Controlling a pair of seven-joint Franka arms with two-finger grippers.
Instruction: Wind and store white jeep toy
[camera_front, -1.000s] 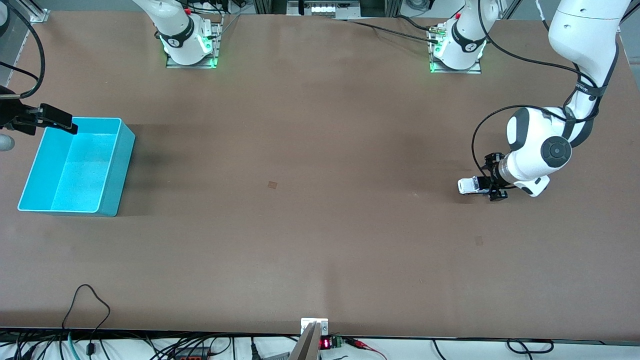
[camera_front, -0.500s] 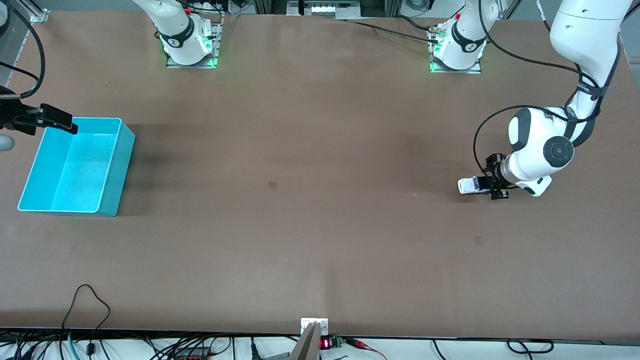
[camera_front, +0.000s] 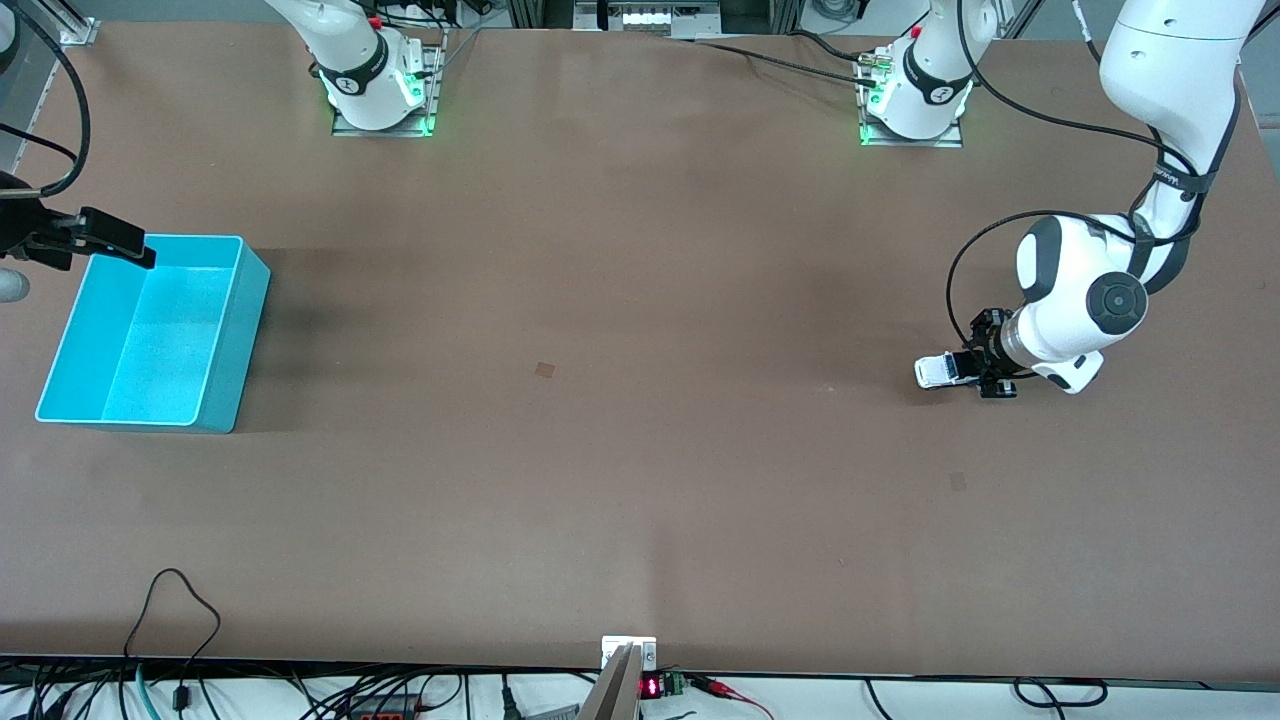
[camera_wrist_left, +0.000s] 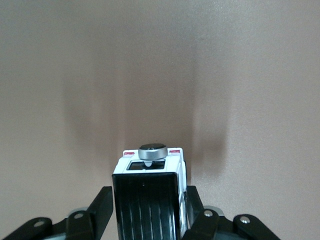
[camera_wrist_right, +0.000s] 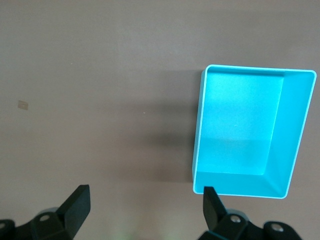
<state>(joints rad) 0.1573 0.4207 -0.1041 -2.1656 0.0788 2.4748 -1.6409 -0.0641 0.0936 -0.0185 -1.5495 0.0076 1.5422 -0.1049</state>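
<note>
Front view: the small boxy white jeep toy with a black roof panel (camera_front: 938, 370) sits on the brown table (camera_front: 640, 450) toward the left arm's end, well apart from the open cyan plastic bin (camera_front: 150, 330) at the right arm's end. The left gripper (camera_front: 975, 370) is down at table level, its 2 black fingers closed against the toy's 2 sides at one end, while the other end of the toy sticks out toward the middle of the table.

In the left wrist view the white jeep toy (camera_wrist_left: 149, 195) fills the space between the 2 fingers (camera_wrist_left: 100, 210), which press on its flanks; its ribbed black roof faces the camera, and a round grey knob (camera_wrist_left: 152, 151) stands at the toy's end away from the gripper.

The right gripper (camera_front: 100, 240) waits in the air over the rim of the cyan bin at the corner farther from the front camera. In the right wrist view its 2 fingers (camera_wrist_right: 77, 205) stand wide apart with nothing between them, and the bin (camera_wrist_right: 300, 130) lies below.
</note>
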